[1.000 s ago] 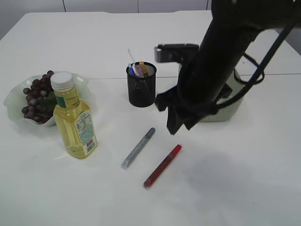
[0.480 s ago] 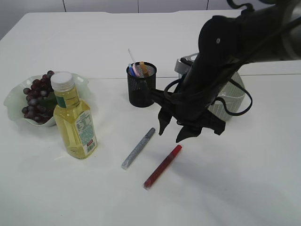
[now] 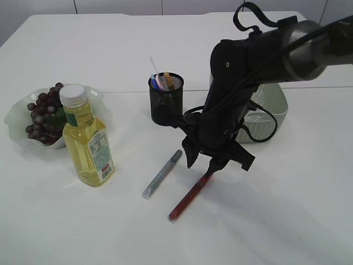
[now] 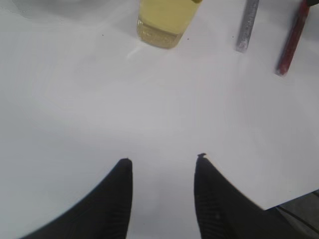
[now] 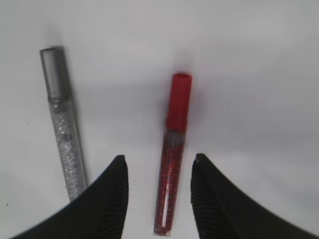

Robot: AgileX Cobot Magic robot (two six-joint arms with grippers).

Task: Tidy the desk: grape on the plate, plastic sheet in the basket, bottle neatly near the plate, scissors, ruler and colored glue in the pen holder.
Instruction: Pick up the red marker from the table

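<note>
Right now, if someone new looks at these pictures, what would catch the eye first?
First the big black right arm at the centre, its open right gripper low over the red glue pen, which lies between the fingers. Next the silver glue pen lying beside it on the white table. Then, on the left, the yellow bottle standing before the plate of grapes.

White tabletop (image 3: 83, 232) filling the view, a seam running left to right across its far half, pale grey panelled wall (image 3: 116, 5) beyond, soft even light
</note>
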